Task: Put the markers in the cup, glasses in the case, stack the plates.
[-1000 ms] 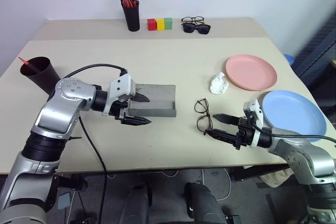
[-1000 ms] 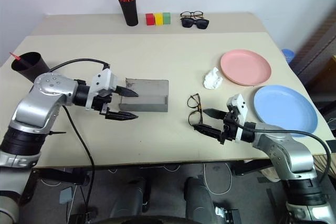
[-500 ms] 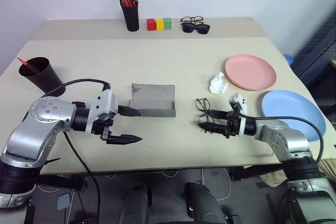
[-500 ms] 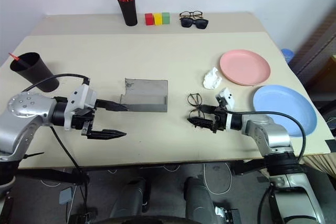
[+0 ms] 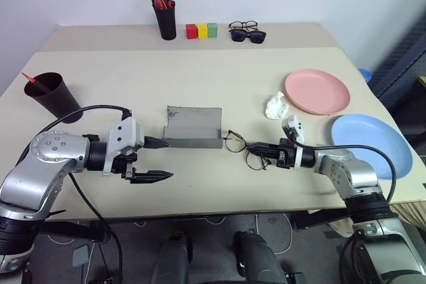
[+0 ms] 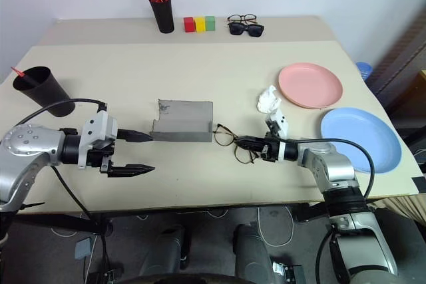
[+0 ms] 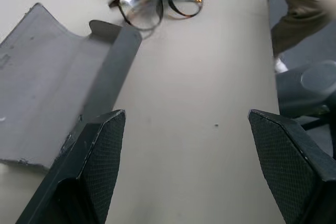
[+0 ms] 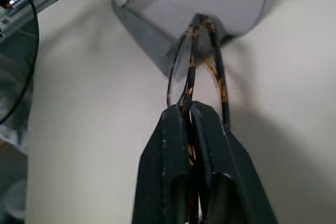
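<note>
1. The beige table (image 5: 219, 78) is seen carrying everything; a black pen holder (image 5: 166, 21) with red-and-black markers, three coloured blocks (image 5: 202, 30) and two pairs of dark glasses (image 5: 247, 32) are set along its far edge
2. The light blue plate (image 5: 373, 144) is laid near the right edge, with the salmon pink plate (image 5: 317, 91) just behind it, apart and unstacked
3. The grey case (image 5: 194, 126) is found lying open at the table's middle
4. The black cup (image 5: 52, 96) is placed at the far left, with a red-tipped marker (image 5: 30, 77) standing in it
5. The left gripper (image 5: 155, 159) is held wide open and empty, beside the case's left end
6. The right gripper (image 5: 258, 149) is clamped on the wire-framed glasses (image 5: 243, 148), which are held just right of the case
7. A crumpled white tissue (image 5: 277, 106) is left beside the pink plate
</note>
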